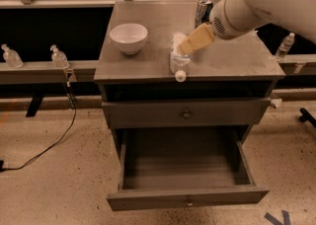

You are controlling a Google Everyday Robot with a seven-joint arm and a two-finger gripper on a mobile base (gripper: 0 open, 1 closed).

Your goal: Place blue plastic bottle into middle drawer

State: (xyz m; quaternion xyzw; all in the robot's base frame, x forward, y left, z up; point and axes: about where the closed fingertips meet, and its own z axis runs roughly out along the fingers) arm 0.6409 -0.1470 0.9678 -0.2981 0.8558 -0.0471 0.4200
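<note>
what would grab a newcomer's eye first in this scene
The big white arm fills the upper right, its tan hand just over the blue plastic bottle, which lies on its side on the grey cabinet top. Below, the middle drawer stands pulled wide open. A white bowl sits on the top's left side.
</note>
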